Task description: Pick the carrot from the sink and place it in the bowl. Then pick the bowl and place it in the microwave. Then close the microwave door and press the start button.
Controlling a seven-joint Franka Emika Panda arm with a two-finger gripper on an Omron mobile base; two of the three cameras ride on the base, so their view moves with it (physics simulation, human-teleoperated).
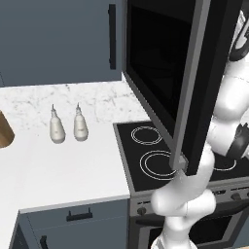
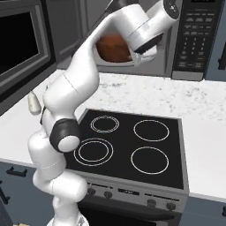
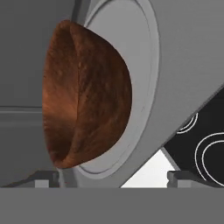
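**Op A:** On the left base view, running left to right, I've got two pale bottles (image 1: 67,126) on the counter, then the cooktop (image 1: 151,155), then the microwave door (image 1: 194,87) swung wide across the arm.

**Op B:** My right base view has the bowl (image 2: 112,47) sitting inside the microwave (image 2: 185,39), the hand right beside it. The left view can't see the bowl past that door.

**Op A:** Hand view puts the bowl (image 3: 83,94) on the pale turntable (image 3: 140,65), the gripper (image 3: 114,178) spread wide, fingertips (image 3: 43,178) clear of the rim. I can't see the carrot from here.

**Op B:** My worry: backing out, I could clip the rim and drag the bowl, or snag the open door.
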